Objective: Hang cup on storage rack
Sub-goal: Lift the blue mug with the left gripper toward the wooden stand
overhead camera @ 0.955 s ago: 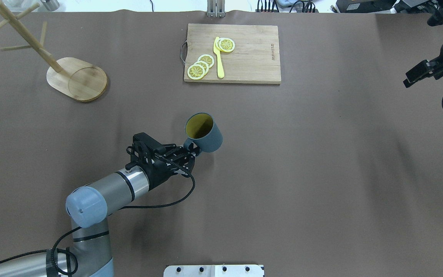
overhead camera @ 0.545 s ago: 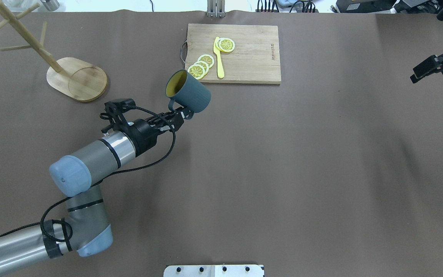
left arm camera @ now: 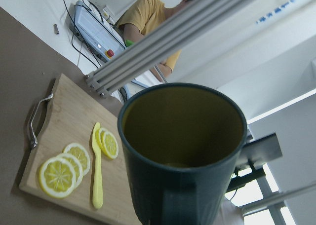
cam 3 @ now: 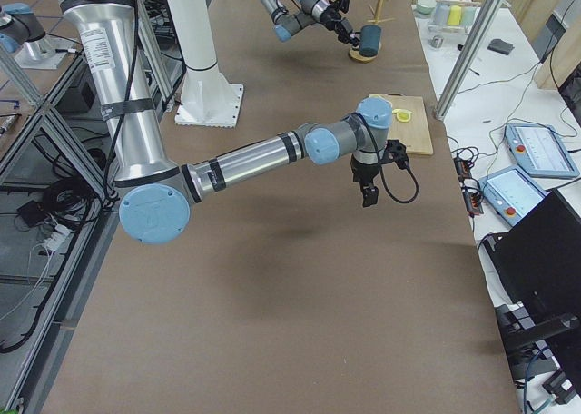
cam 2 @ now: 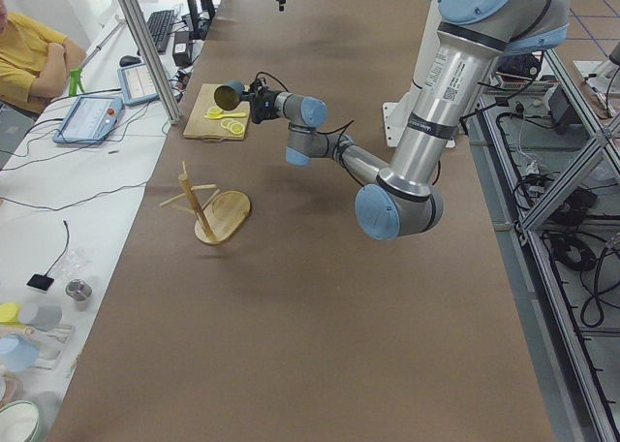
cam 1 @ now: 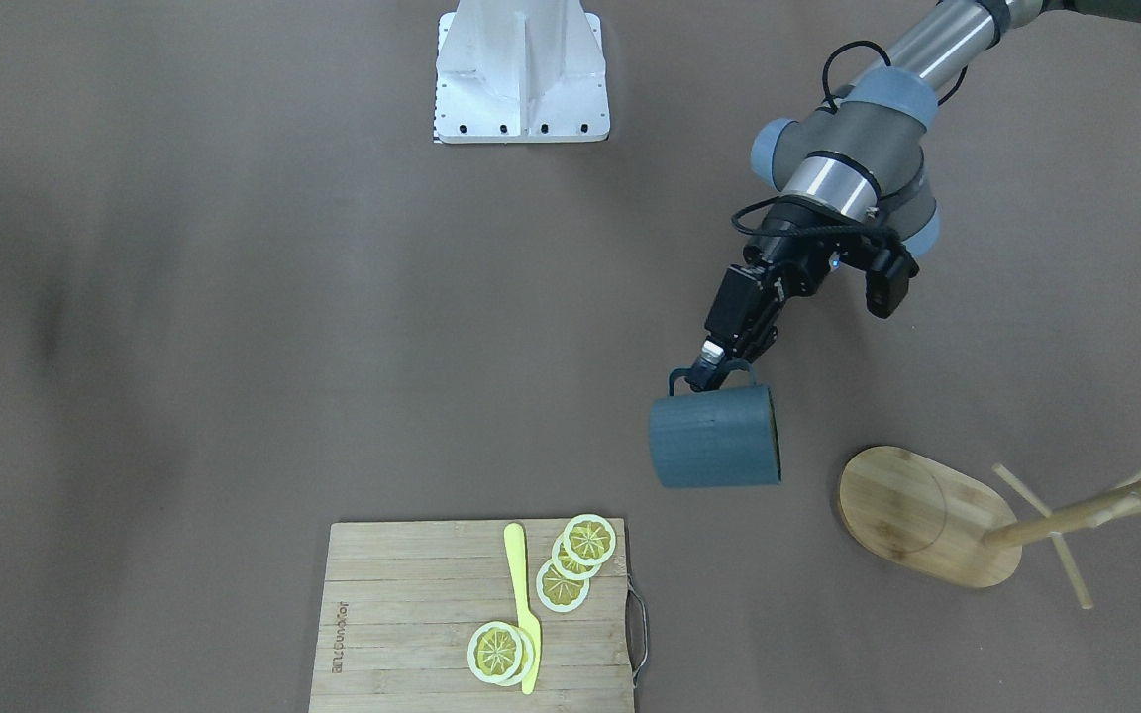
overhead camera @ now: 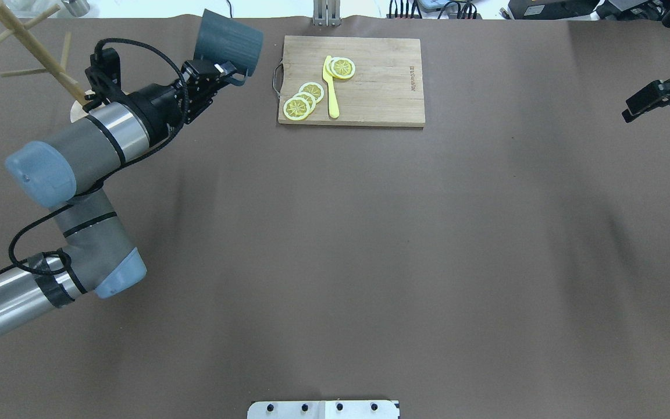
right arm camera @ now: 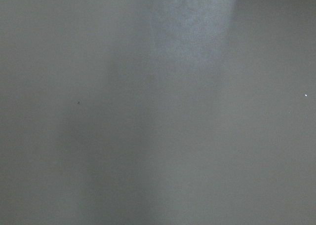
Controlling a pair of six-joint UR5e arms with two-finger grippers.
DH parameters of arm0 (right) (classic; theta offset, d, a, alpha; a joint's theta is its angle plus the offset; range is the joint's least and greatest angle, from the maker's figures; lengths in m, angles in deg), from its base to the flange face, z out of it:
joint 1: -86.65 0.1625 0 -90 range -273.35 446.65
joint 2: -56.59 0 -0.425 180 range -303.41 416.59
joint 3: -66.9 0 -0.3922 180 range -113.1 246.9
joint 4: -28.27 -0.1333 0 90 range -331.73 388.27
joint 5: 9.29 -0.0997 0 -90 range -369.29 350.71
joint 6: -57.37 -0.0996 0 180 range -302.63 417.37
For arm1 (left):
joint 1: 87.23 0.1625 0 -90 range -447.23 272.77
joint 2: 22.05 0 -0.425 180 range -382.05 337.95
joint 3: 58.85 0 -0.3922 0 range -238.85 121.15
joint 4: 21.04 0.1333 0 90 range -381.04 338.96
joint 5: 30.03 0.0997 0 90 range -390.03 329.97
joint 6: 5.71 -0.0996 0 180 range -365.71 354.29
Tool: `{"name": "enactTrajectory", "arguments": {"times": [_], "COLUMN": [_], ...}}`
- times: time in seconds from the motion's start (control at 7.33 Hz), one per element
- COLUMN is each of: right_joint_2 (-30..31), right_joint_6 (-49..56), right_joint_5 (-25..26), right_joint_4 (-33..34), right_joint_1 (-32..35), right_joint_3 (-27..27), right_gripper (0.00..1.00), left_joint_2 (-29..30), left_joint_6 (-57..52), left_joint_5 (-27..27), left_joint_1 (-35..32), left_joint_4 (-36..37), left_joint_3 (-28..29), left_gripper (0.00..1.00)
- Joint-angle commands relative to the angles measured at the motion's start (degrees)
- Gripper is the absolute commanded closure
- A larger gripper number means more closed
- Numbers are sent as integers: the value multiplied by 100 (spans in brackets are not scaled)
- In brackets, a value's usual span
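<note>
Compared with half a second earlier, the left pincer (overhead camera: 227, 73) had carried the cup (overhead camera: 227, 42) from the near left corner of the cutting board (overhead camera: 370, 87) toward the far edge of the counter (overhead camera: 428, 233). The cup was held in the air between the rack (overhead camera: 32, 43) and the board. The overhead view had earlier shown the cup's yellow interior. It now showed only the outer wall, with the cup on its side and its mouth facing the rack. The left pincer was clenched on the handle, and the left arm now covered part of the rack's base. The right pincer (overhead camera: 630, 112) remained at the right edge, and whether it was released or clenched could not be told. Counts: one cup, one rack, one board, one yellow knife (overhead camera: 331, 87) and at least four overlapping lemon slices (overhead camera: 297, 107).
</note>
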Motion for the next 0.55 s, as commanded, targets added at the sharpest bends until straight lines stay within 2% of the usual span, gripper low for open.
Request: {"name": "enactTrajectory", "arguments": {"times": [0.0,0.27,0.41], "right_joint_2": [-10,-10,-18], "right_joint_6": [0,-9,-9], "right_joint_5": [-33,-270,-271], "right_joint_4": [0,-18,-18], "right_joint_1": [0,114,123], "right_joint_3": [-91,-153,-153], "right_gripper": [0,0,0], "left_joint_2": [13,-5,-39], "left_joint_6": [817,1474,1503], "left_joint_5": [-543,-2129,-2694], "left_joint_1": [-670,-1583,-1962], "left_joint_4": [-567,-1044,-1054], "left_joint_3": [670,1428,1509], "left_gripper": [100,100,100]}}
